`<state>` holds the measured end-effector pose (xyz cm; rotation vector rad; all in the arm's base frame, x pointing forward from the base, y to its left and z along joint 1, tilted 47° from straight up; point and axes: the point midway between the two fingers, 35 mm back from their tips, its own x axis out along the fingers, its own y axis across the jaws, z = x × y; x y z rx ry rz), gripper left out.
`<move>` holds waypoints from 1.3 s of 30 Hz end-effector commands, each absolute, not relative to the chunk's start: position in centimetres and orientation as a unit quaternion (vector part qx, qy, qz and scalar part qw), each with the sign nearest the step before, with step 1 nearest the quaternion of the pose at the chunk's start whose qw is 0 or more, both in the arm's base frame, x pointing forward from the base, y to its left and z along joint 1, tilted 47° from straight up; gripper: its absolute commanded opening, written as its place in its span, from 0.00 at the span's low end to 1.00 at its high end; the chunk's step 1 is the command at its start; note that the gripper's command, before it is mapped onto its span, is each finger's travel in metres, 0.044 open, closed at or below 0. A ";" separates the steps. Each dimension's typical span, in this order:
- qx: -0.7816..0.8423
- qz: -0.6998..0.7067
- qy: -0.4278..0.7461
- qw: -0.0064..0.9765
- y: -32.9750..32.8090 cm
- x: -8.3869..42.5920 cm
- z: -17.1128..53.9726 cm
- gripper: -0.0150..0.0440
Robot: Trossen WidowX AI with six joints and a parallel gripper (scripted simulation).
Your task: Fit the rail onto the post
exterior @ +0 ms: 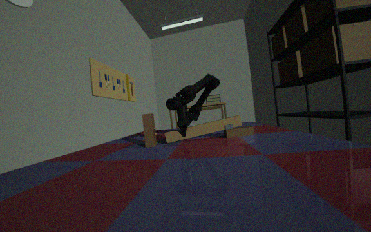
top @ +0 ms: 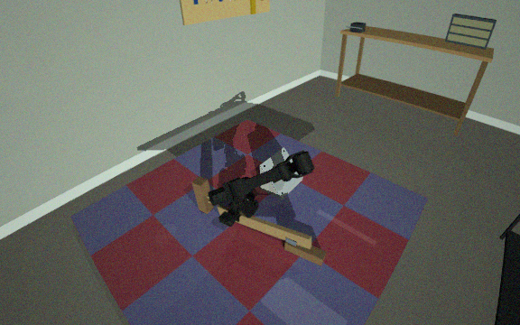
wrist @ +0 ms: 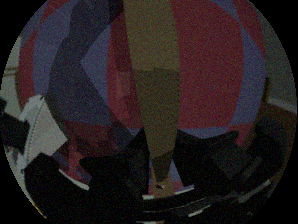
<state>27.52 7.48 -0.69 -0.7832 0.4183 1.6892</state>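
Note:
The long wooden rail [top: 271, 229] [exterior: 208, 126] [wrist: 155, 40] slopes down toward the post. Its far end is in the grey bracket [top: 291, 242] [exterior: 228, 126] on the low footboard block [top: 307, 254] [exterior: 241, 132]. Its near end is low, at or just above the mat; I cannot tell which. The wooden post [top: 202, 196] [exterior: 149, 130] stands upright, apart from the rail end. A peg shows faintly on its rail side, above the rail end in the exterior view. My gripper [top: 229, 219] [exterior: 183, 133] [wrist: 154, 125] is shut on the rail near its low end. The holes are hidden.
The red and blue checkered mat [top: 143, 248] [exterior: 134, 187] lies under everything. The arm's white base plate [top: 287, 186] is behind the rail in the top view. A wooden workbench [top: 413, 41] stands by the far wall, and a dark shelf rack [exterior: 343, 84] stands at the right in the exterior view.

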 end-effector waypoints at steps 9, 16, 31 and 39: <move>-0.337 0.719 0.175 0.582 6.8 28.1 0.0 0.25; -0.337 0.719 0.175 0.582 6.6 28.1 0.2 0.25; -0.337 0.719 0.175 0.582 6.1 28.2 0.8 0.25; -0.337 0.719 0.175 0.582 5.8 28.3 1.0 0.25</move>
